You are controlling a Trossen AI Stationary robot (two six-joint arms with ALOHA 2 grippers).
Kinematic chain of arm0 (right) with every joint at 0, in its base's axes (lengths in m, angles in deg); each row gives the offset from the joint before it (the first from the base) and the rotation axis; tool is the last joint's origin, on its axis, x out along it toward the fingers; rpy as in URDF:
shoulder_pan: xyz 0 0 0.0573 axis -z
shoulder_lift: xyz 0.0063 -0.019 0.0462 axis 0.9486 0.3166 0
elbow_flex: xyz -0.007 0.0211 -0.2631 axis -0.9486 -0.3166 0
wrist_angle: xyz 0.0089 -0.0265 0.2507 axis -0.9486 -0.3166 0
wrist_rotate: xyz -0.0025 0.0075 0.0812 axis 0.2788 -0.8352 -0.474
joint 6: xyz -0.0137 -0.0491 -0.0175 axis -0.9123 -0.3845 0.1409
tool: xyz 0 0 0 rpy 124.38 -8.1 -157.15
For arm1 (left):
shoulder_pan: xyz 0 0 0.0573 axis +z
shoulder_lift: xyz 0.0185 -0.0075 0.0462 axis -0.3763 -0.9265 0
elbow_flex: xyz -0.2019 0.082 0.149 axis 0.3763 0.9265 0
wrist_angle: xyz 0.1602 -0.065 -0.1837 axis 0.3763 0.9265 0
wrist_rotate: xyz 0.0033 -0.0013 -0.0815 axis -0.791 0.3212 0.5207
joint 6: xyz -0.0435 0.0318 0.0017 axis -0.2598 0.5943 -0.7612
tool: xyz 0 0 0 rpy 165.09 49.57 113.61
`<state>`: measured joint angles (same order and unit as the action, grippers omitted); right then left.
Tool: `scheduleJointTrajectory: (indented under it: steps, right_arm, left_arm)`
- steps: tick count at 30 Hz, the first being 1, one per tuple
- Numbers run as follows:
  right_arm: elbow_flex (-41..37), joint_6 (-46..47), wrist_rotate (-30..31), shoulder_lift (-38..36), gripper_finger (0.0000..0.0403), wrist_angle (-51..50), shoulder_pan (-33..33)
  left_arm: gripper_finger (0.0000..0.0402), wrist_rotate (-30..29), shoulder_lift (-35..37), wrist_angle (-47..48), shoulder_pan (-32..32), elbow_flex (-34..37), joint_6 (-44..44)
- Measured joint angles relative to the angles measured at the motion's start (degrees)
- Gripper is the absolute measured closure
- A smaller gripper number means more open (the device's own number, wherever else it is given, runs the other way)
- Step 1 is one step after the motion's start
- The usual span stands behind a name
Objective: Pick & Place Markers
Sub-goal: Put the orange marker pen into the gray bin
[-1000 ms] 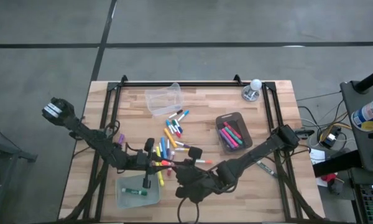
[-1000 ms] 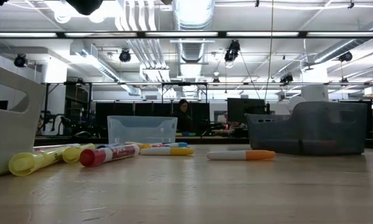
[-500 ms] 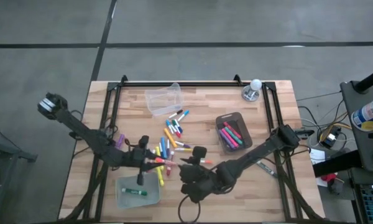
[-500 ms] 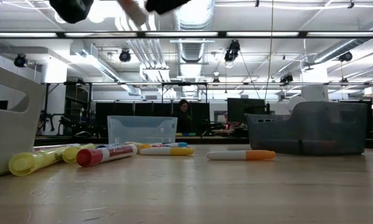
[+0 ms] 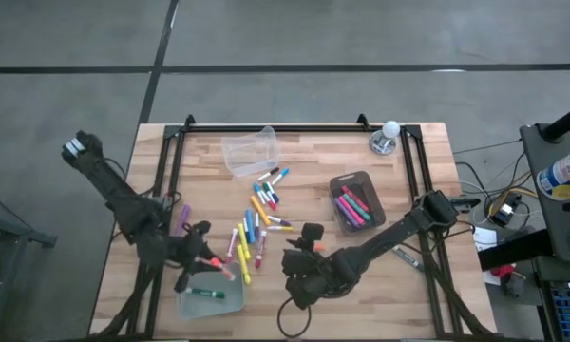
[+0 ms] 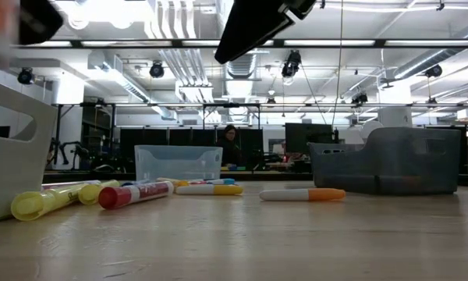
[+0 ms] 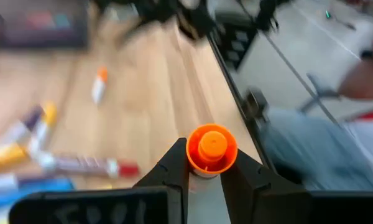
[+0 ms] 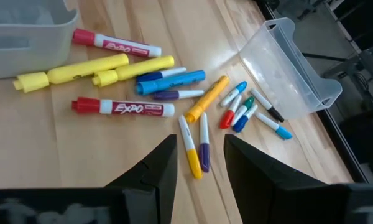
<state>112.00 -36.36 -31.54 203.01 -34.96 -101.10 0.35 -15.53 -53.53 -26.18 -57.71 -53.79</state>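
Left gripper [image 5: 206, 261] is clamped on an orange-capped marker [image 7: 211, 149], probably light, stiff, slippery; grip at the cap end. Right gripper [image 8: 199, 163], near the table's front edge, is spread, empty

markers [image 5: 255, 228]: roughly two dozen | bins [image 5: 248, 150]: 3 | arms [image 5: 123, 204]: 2

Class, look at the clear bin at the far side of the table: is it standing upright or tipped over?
Standing upright. In the right wrist view the clear bin stands upright, its open mouth facing up.
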Motion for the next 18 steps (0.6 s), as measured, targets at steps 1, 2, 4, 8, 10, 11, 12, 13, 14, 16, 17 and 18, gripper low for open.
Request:
scheduleJointTrajectory:
  steps: [1,2,4,8,10,11,12,13,14,16,17,18]
  right_arm:
    - [0.0,0.0,0.0,0.0,0.0275,0.0,0.0]
    - [0.0,0.0,0.0,0.0,0.0275,0.0,0.0]
    - [0.1,0.0,0.0,0.0,0.0275,0.1,0.0]
    - [0.1,0.0,0.0,0.0,0.0275,0.1,0.0]
    - [0.2,0.0,0.0,0.0,0.0275,0.1,0.0]
    - [0.2,0.0,0.0,0.0,0.0275,0.1,0.0]
    - [0.2,0.0,0.0,0.0,0.0275,0.1,0.0]
    - [0.2,0.0,0.0,0.0,0.0275,0.1,0.0]
    - [0.2,0.0,0.0,0.0,0.0275,0.1,0.0]
    - [0.2,0.0,-0.1,0.0,0.0275,0.2,0.0]
    - [0.2,0.0,-0.1,0.0,0.0275,0.2,0.0]
    - [0.2,0.0,-0.1,0.0,0.0275,0.2,-0.1]
  left_arm:
    - [0.0340,1.0,0.1,1.6,-0.9,0.0,-1.9]
    - [0.0340,1.9,0.0,3.1,-1.7,0.0,-3.7]
    - [0.0340,2.8,-0.5,5.2,-3.0,0.0,-7.3]
    - [0.0340,3.8,-1.7,9.2,-4.5,0.0,-14.1]
    - [0.0340,3.8,-2.3,10.4,-4.4,0.0,-17.8]
    - [0.0340,3.8,-2.7,10.5,-4.4,0.0,-18.8]
    - [0.0340,4.0,-3.0,10.3,-4.4,0.0,-19.2]
    - [0.0340,4.4,-3.4,10.1,-4.4,0.0,-19.5]
    - [0.0340,4.7,-3.7,10.1,-4.4,0.0,-19.9]
    - [0.0339,4.7,-4.2,9.6,-4.4,0.0,-20.3]
    - [0.0338,4.4,-4.4,8.9,-4.4,0.0,-20.3]
    - [0.0336,3.8,-4.7,8.2,-4.4,0.0,-20.2]
